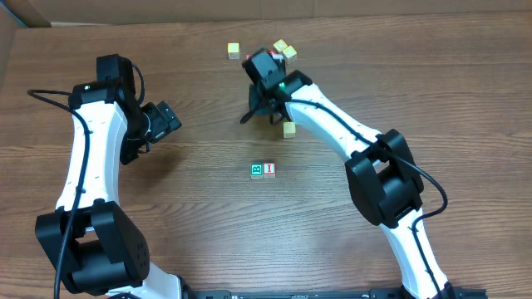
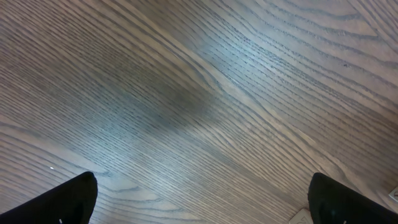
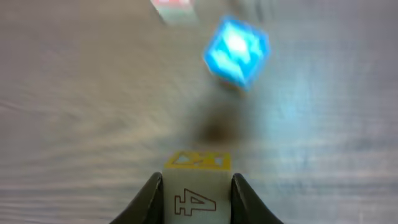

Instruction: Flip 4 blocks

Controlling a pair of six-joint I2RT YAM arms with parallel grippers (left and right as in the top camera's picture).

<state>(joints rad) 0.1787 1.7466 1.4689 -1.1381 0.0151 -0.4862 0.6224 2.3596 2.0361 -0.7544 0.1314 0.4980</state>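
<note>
One figure can be read: a 4 outlined in brown on the pale side of the yellow-topped block (image 3: 198, 198). At the far side of the table (image 1: 166, 50), the right gripper (image 3: 198, 180) is partly closed on this block, a finger against each side; from overhead the arm hides the block. The left gripper (image 2: 202, 199) stands wide open over bare wood and holds nothing, with only its fingertips showing. A green block (image 1: 257, 170) and a red block (image 1: 268, 169) sit touching at mid-table, their marks too small to read. Beyond the held cube, a blue block (image 3: 236, 48) stands tilted and blurred, its letter illegible.
</note>
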